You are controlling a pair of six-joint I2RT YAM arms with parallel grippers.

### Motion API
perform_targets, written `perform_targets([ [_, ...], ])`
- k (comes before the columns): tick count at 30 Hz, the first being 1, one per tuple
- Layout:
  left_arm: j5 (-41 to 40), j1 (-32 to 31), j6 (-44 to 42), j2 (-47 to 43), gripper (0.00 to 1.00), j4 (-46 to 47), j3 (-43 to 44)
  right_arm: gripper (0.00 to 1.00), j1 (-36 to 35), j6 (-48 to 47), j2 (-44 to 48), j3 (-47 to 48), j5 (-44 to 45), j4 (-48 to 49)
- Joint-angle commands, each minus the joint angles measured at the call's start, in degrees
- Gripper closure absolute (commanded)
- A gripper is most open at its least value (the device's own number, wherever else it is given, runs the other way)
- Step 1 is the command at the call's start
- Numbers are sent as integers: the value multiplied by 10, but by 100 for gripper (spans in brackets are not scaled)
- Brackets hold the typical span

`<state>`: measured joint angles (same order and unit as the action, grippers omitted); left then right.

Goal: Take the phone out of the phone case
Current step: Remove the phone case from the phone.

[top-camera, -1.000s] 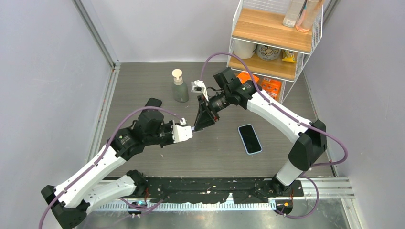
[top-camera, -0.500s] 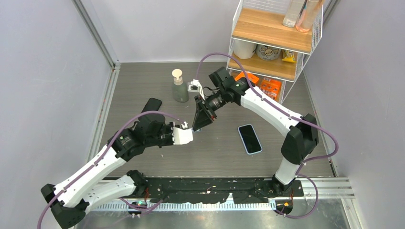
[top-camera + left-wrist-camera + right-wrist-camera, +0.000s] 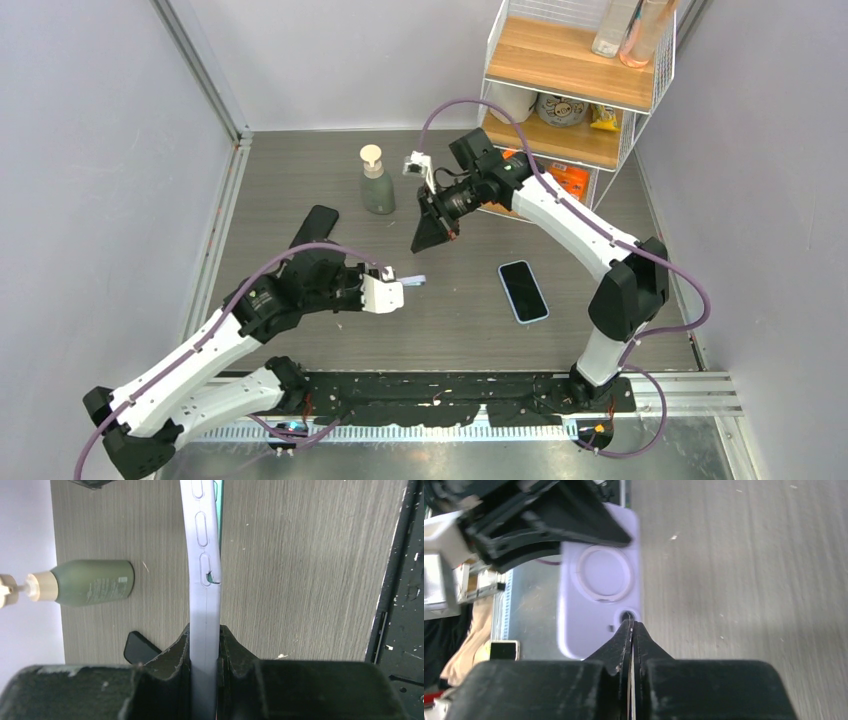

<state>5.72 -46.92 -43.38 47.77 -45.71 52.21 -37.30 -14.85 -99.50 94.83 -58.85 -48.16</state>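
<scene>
You're in a lab test booth. Grey walls [image 3: 90, 150] and metal framing [image 3: 200, 70] close in the table [image 3: 450, 330], with a rail [image 3: 680, 395] along its near edge.

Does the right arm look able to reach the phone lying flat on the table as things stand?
Probably yes. The right fingers are shut and empty, hanging above the table left of the phone, with nothing between. The left fingers hold the case well clear.

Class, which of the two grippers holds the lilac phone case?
The left gripper: it clamps the phone case by its edge; the right gripper is shut, empty.
</scene>
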Motion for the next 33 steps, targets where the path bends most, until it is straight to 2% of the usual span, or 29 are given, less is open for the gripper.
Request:
perform_targets([
  [1,22,-8,-11,-23,100,57,8,94,21,3,21,21,64,18],
  [2,17,-8,-10,-22,100,61,6,92,22,-3,26,21,69,16],
  [5,12,-4,-6,-23,100,70,0,77,23,-12,54,19,85,12],
  [7,19,4,2,-23,100,72,-2,64,27,-19,76,15,98,11],
  [8,28,9,6,-23,100,72,-1,51,27,-20,93,11,112,11],
  [10,53,27,21,-24,100,71,4,37,27,-27,121,1,135,13],
  [12,87,49,37,-25,100,68,13,32,28,-33,150,-14,153,18],
  [19,211,120,117,-20,100,65,59,24,29,-27,252,-109,208,81],
  [21,255,138,150,-16,100,74,68,15,30,-22,283,-142,203,113],
  [23,304,152,184,-12,100,88,75,11,29,-22,315,-169,192,138],
  [30,435,160,290,17,100,162,77,10,29,-38,323,-175,121,153],
  [33,461,160,322,25,100,197,66,15,28,-45,308,-157,93,139],
])
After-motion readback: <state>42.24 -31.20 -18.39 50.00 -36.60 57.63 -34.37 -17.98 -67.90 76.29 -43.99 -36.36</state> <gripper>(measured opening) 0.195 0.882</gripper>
